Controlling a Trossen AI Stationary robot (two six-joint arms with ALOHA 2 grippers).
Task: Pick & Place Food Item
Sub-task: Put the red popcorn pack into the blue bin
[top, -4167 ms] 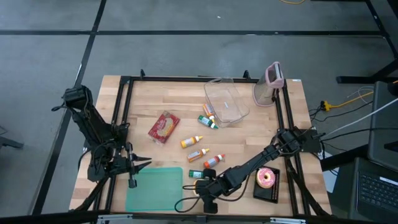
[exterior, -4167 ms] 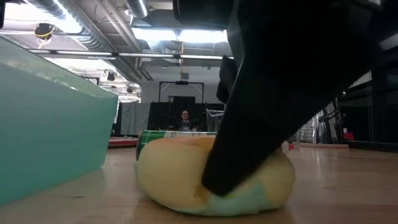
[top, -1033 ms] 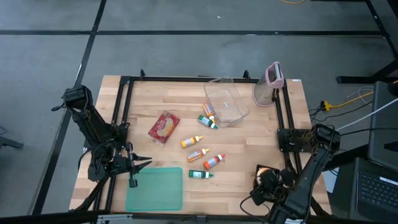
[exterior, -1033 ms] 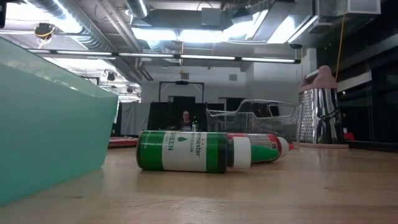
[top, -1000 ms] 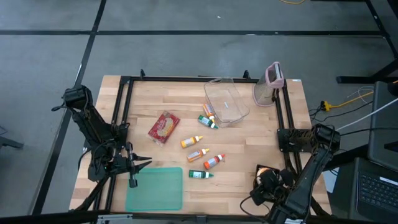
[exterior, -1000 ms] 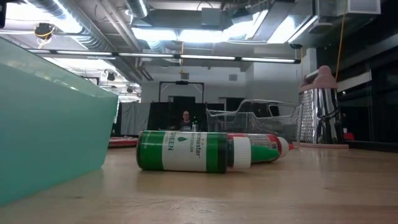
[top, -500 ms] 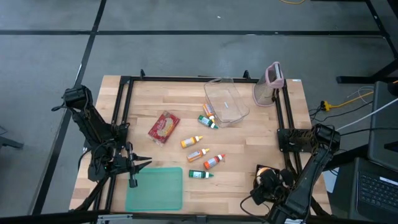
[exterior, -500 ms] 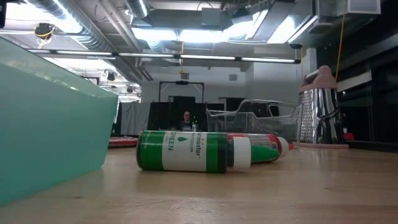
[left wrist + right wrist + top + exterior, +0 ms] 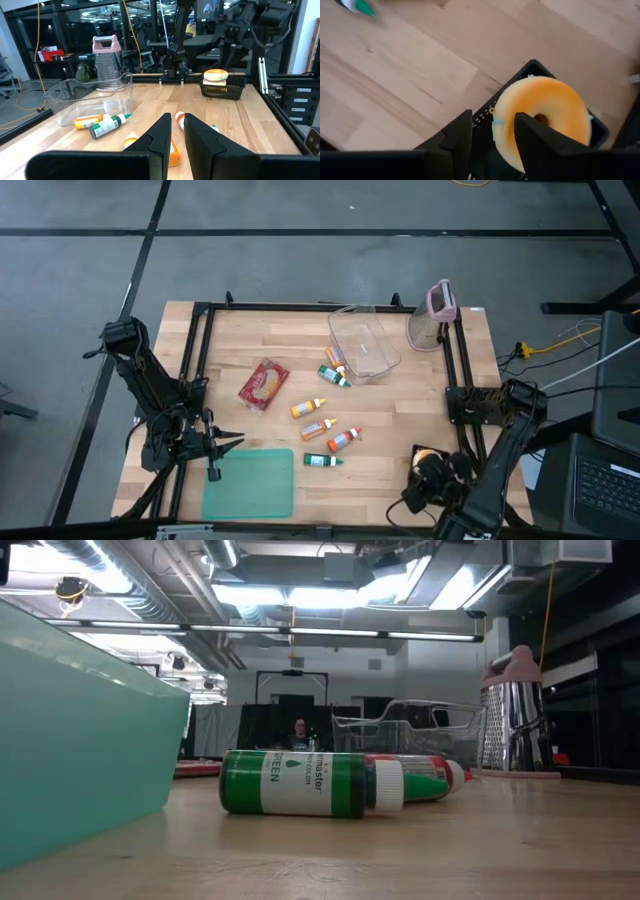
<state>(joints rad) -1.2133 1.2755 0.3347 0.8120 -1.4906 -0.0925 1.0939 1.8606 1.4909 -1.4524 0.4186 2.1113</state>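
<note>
While the right gripper (image 9: 492, 132) hangs over the table's front right corner, its 2 jaws stand apart with nothing between them.

Item 1: doughnut (image 9: 542, 117), tan and ring-shaped, lying in the small black basket (image 9: 532, 67); it sits just beyond the parted fingertips, free of both pads. From the left wrist view the doughnut (image 9: 216, 75) rests on top of the basket (image 9: 222, 91), with the right arm above it.

Item 2: left gripper (image 9: 173, 131), waiting at the front left, jaws nearly closed with a narrow gap, holding nothing.

Item 3: green bottle (image 9: 300, 783), lying on its side near the teal board (image 9: 250, 483).

Item 4: clear tub (image 9: 364, 343), back centre, beside a metal grater (image 9: 431, 320).
</note>
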